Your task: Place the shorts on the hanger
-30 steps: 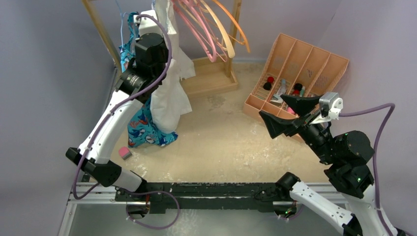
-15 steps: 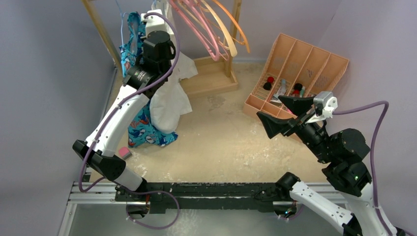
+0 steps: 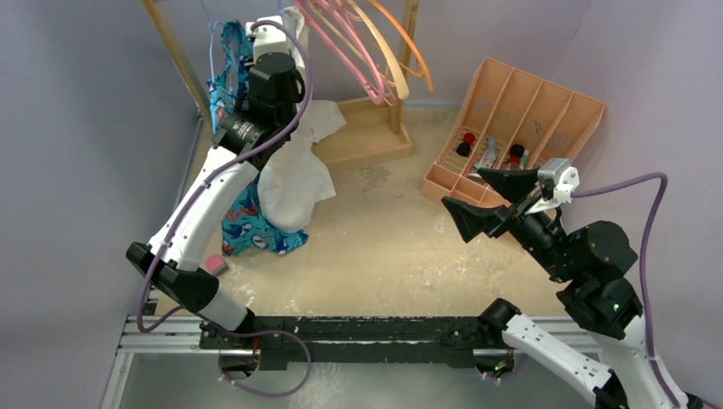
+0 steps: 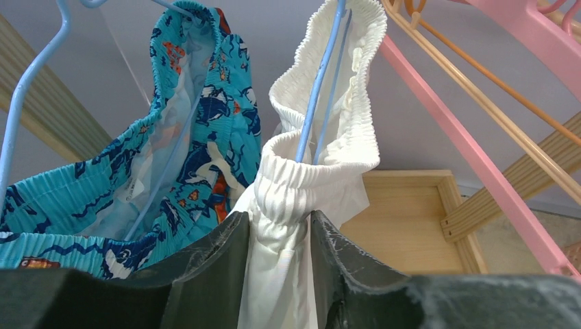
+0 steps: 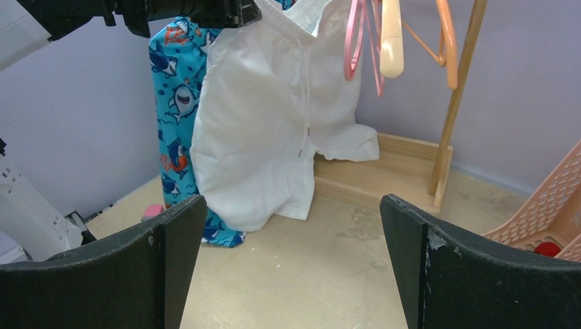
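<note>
Shorts: white shorts (image 4: 312,157) hang at the rack, gathered waistband bunched up around the two thin bars of the light-blue hanger (image 4: 316,89); legs drape down in front of the wooden rack base (image 5: 394,164) (lower hem reaches the table in the right wrist view).
Hanger: passes up through the waistband opening; its hook is out of frame.
Left gripper: left gripper (image 4: 279,264) raised at the rack, both fingers (image 4: 212,264) pinched on the white fabric just below the elastic.
Right gripper: right gripper (image 5: 291,253) well apart from the rack, fingers spread wide, nothing between them; it faces the hanging garments from across the table.
Neighbours: blue shark-print garment (image 4: 171,157) hangs just beside the shorts on its own blue hanger, touching them at the lower edge; pink hangers (image 3: 341,43) and a tan-orange hanger (image 3: 396,43) hang further along the rail.
Table: small pink object (image 3: 216,265) lies by the left arm; orange divided tray (image 3: 529,119) leans at the far right with small items in it.
</note>
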